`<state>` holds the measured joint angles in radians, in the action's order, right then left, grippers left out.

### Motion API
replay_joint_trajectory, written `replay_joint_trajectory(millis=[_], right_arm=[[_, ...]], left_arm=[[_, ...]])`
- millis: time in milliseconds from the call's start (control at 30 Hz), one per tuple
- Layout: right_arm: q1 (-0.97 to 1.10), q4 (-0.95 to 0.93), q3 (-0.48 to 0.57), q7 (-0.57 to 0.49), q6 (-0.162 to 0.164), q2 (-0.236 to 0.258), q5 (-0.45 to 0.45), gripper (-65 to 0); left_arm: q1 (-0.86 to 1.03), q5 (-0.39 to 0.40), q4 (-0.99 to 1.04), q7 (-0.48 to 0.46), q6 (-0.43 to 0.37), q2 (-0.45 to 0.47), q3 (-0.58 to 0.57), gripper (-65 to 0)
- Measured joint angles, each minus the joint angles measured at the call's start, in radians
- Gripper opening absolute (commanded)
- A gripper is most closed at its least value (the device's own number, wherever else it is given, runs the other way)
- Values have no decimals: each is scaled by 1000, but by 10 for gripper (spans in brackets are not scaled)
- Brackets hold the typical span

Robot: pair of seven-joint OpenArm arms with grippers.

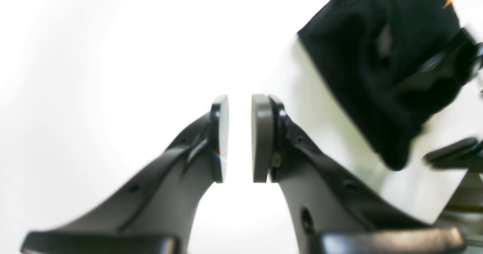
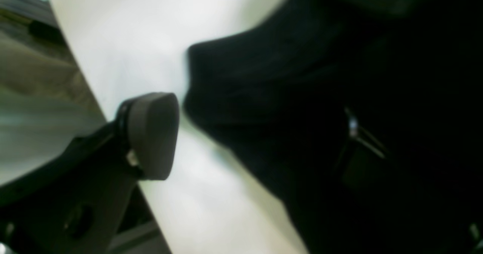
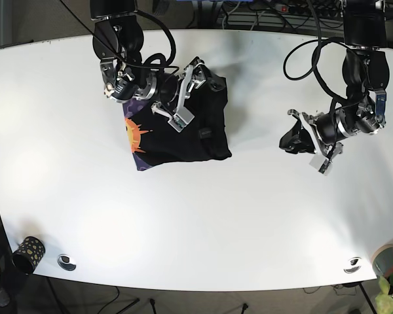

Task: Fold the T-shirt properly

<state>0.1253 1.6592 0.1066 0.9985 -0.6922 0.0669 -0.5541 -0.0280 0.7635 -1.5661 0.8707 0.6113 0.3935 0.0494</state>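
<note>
A black cotton T-shirt with an orange sun print (image 3: 173, 127) lies folded into a rough rectangle on the white rectangular table (image 3: 203, 222), towards its far left part in the base view.

The right gripper (image 3: 195, 77) hangs over the upper edge of the folded shirt. In the right wrist view one grey padded finger (image 2: 153, 135) stands over bare table just beside a protruding dark fold of the shirt, with a narrow strip of white between pad and cloth. The other finger is lost against the black fabric on the far side of that fold, so the cloth edge seems to sit between the two fingers, which stand apart; whether the hidden one touches the fabric cannot be told.

The left gripper (image 1: 240, 137) is over bare table, well apart from the shirt. Its two flat pads face each other with a slim gap between them, nothing held. From these jaws the shirt lies off to the upper right, beyond the right-hand finger, and the orange print shows only as a sliver at the frame's top edge.
</note>
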Motion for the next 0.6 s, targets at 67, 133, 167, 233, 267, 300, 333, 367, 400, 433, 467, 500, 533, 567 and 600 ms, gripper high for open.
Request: replay_joint_trajectory(millis=[67,133,167,233,267,300,333,367,400,433,467,500,533,567,600], right_arm=[[-6,0,16,-4,0,11,-1,-192],[-10,10,16,-6,1,16,-3,-200],[-10,27,13,-2,4,16,1,-208],[-6,85,-26,-3,-2,37,-12,-219],[-5,103,-45,-5,-4,43,-20,-227],[-6,122,-77,-5,-7,50,-19,-236],[-11,140,-118,-9,-7,57,-19,-247],[-17,148,-158,-15,0,64,-18,-255],[-26,148,-192,-15,0,64,-19,-268],[-38,147,-241,-9,0,63,-13,-279],[-50,146,-277,-7,3,64,-2,-289],[-65,140,-308,3,2,66,0,-301],[-87,124,-327,-1,3,74,0,-314],[-113,103,-328,-4,6,92,1,-328],[-138,77,-323,-4,3,110,-1,-341]], left_arm=[[-3,0,-4,-1,0,0,-22,-556],[-3,-2,-4,0,0,0,-53,-556],[-4,-8,-4,-2,0,1,-72,-556],[-5,-85,-15,-3,-2,-5,-126,-556],[-6,-118,-28,-4,-1,-6,-147,-556],[-6,-162,-42,-5,-1,-13,-176,-556],[-8,-203,-59,-3,0,-27,-203,-556],[-9,-228,-72,-8,0,-46,-224,-556],[-12,-261,-85,-14,0,-67,-243,-556],[-14,-298,-100,-18,0,-89,-270,-556],[-15,-306,-110,-26,8,-113,-289,-556],[-16,-317,-121,-35,8,-132,-304,-556],[-17,-335,-130,-34,16,-152,-316,-556],[-18,-348,-133,-34,16,-169,-327,-556],[-18,-368,-133,-34,15,-184,-333,-556]])
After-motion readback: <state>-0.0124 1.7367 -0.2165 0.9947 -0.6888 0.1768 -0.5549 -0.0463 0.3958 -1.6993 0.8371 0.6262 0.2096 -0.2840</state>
